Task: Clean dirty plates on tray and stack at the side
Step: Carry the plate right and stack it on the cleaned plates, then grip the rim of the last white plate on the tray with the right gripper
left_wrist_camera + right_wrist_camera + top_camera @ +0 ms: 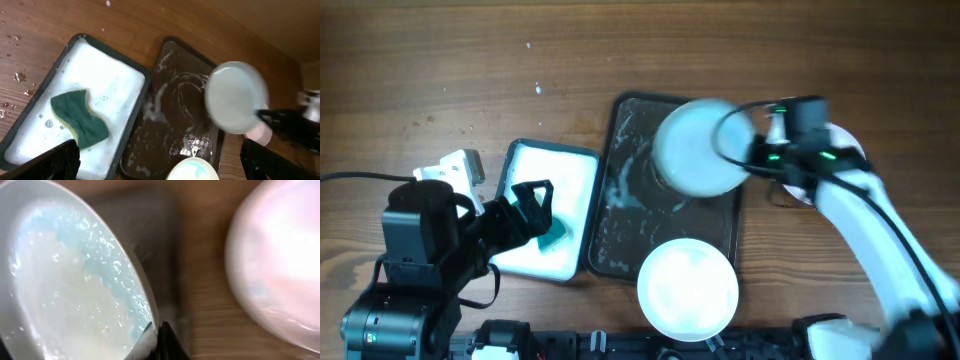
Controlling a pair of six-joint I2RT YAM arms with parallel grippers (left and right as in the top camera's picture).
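Keeping the lifted plate (698, 147) flat is what matters now, so soapy water is not spilled while it is carried to the side plate (280, 255) beside the dark tray (620, 205). It should be set down softly (blue smears can be seen near its rim). The right claw (758, 152) is pinched tight on the plate's edge, with its arm reached out over the tray. The left claw (533, 200) is spread wide above the sponge (80, 117), with nothing held.
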